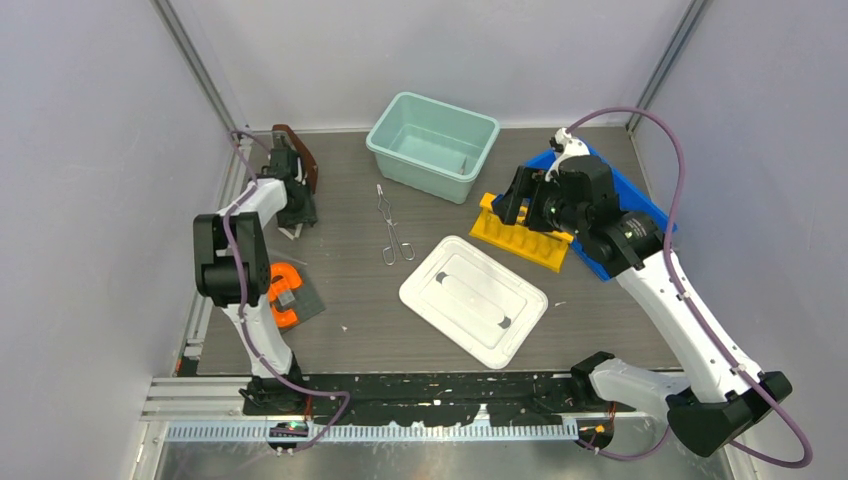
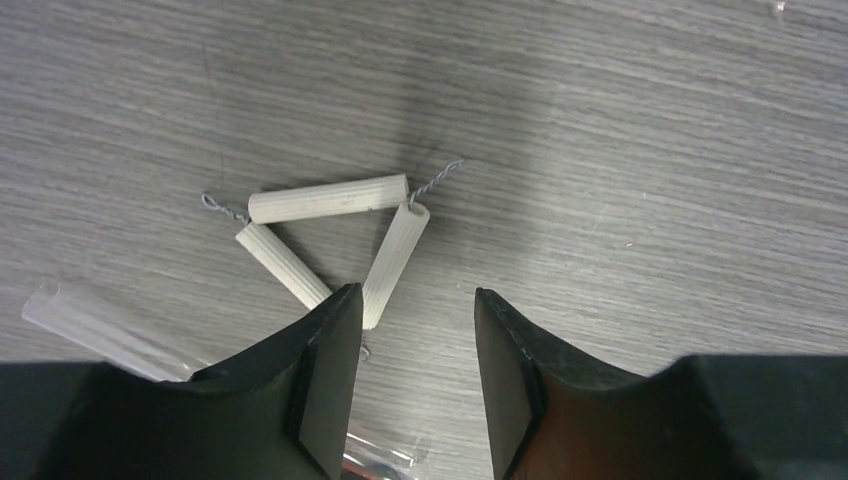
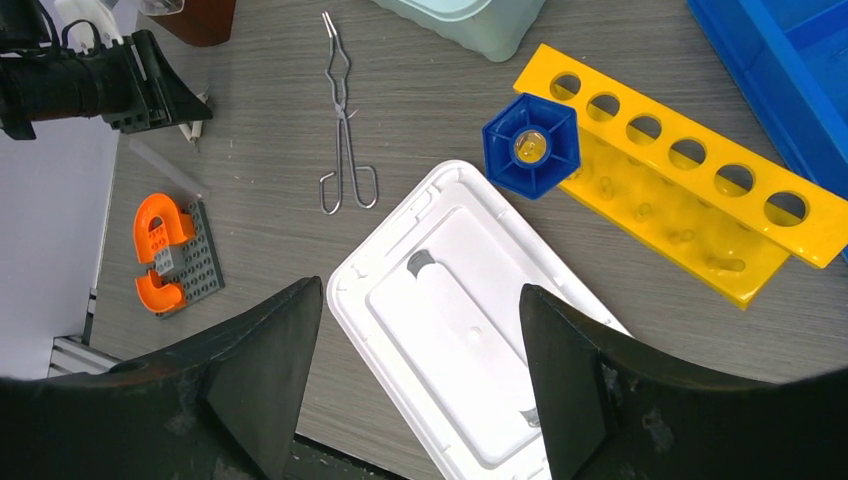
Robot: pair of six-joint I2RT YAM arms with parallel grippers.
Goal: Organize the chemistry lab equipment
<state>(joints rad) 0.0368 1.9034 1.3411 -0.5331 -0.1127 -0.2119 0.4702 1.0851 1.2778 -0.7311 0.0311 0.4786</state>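
Observation:
The small white triangle (image 2: 330, 240) of three ribbed tubes on wire lies on the table just ahead of my left gripper (image 2: 412, 295), which is open and empty; its left finger covers the triangle's near corner. A clear glass rod (image 2: 85, 320) lies to the left of that finger. In the top view this gripper (image 1: 293, 212) hovers at the table's left side. The silver wire tongs (image 1: 392, 228) lie mid-table and also show in the right wrist view (image 3: 343, 120). The blue knob-like piece (image 3: 530, 147) rests against the yellow rack (image 3: 690, 190). My right gripper (image 3: 420, 290) is open and empty above the white lid (image 3: 470, 320).
A teal bin (image 1: 432, 145) stands at the back centre. A blue tray (image 1: 640, 205) lies at the right under the right arm. An orange and grey brick plate (image 1: 285, 292) sits at the left front. A brown object (image 1: 300, 155) stands behind the left gripper.

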